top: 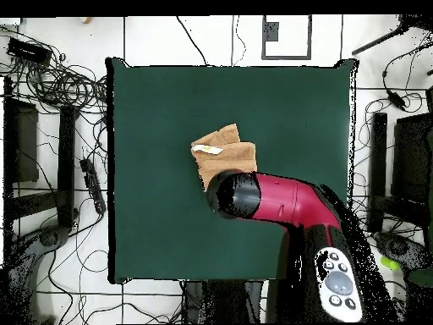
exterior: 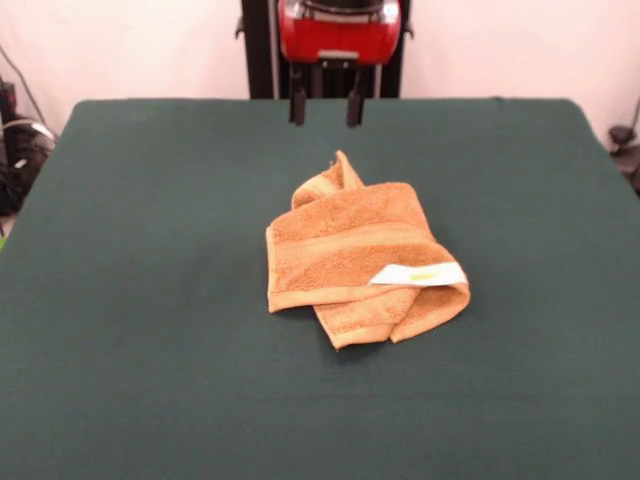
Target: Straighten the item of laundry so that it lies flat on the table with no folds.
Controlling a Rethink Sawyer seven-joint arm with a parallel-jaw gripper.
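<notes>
1 towel: an orange-tan towel [exterior: 360,265] lies crumpled near the middle of the table [exterior: 150,300], folded over itself in several layers, with 1 corner poking up toward the robot.
1 tag: a white tag [exterior: 420,274] rests on top of the folds, toward the right side in the front view.
1 table: dark green top, much wider than the towel, nothing else on it.
1 gripper: the gripper [exterior: 326,108] hangs at the far edge of the table in the front view, above the surface and well apart from the towel; its 2 fingers [exterior: 297,108] stand apart with a clear gap and hold nothing.
1 arm: in the overhead view the red and black arm [top: 279,199] reaches over the table and hides part of the towel.
step in hand: by my reading, the start of the job; the towel is not yet gripped and no fold is opened.
next move calls for: probably lowering onto a loose edge or corner, pinching only the top layer, then pulling it outward.
</notes>
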